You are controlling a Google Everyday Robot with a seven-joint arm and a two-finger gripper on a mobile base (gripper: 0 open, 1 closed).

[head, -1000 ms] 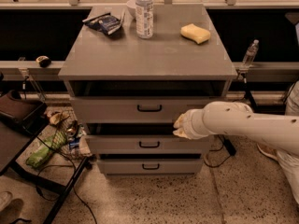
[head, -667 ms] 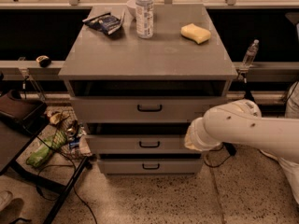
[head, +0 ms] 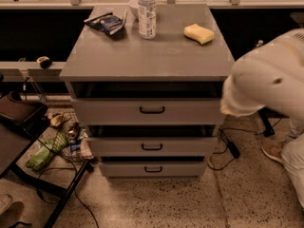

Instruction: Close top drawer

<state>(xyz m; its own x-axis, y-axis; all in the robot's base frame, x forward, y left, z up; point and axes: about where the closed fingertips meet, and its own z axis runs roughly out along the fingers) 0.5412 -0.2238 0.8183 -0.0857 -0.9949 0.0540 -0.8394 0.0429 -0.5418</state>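
Note:
The top drawer (head: 118, 112) is the tallest grey front of the cabinet (head: 147, 56), with a small black bar handle (head: 152, 110) at its centre. It stands slightly out, with a dark gap above its front edge. My white arm (head: 268, 75) fills the right side of the view, blurred. My gripper (head: 225, 106) is at the arm's left end, beside the right end of the top drawer front. Its fingers do not show.
Two shorter drawers (head: 152, 147) (head: 153, 169) sit below the top one, each slightly out. A water bottle (head: 147, 8), a yellow sponge (head: 199, 33) and a snack bag (head: 107, 22) lie on the cabinet top. A black stand (head: 28, 141), a green bag (head: 43, 155) and cables (head: 228, 148) lie on the floor.
My arm has moved up and to the right, from in front of the middle drawer to the right end of the top drawer. The drawers have not visibly moved.

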